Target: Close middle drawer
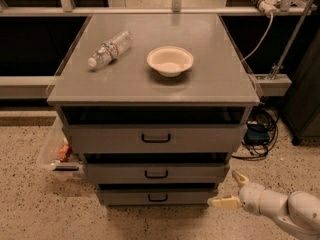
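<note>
The grey cabinet has three drawers, all pulled out a little. The middle drawer [156, 173] is the second one, with a low wide front and a small black loop handle [156, 174]. It sticks out less than the top drawer [155, 138] and more than the bottom drawer [157, 196]. My gripper [231, 190] is at the lower right, just off the right ends of the middle and bottom drawer fronts. Its two cream fingers are spread apart and hold nothing.
A clear plastic bottle [110, 48] lies on the cabinet top [210, 79] beside a white bowl [170, 60]. A clear bin [56, 151] sits on the floor at the left. Cables [260, 134] lie at the right, by a dark cabinet [305, 99].
</note>
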Controlling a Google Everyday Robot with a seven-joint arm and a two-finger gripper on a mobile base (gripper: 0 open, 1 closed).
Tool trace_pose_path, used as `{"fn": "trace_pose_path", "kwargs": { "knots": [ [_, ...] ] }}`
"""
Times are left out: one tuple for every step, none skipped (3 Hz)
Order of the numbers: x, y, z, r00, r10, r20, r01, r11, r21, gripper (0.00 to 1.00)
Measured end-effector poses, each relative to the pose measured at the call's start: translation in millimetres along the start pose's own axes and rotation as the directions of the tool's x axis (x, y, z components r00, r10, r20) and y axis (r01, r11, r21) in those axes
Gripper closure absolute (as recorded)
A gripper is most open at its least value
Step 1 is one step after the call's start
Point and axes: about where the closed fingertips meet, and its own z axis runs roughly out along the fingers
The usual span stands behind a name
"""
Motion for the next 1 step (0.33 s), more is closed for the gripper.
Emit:
{"fn": "trace_pose_path", "kwargs": {
  "knots": [
    [0.0,0.0,0.0,1.0,0.0,0.0,0.0,1.0,0.0,0.0]
  ]
}}
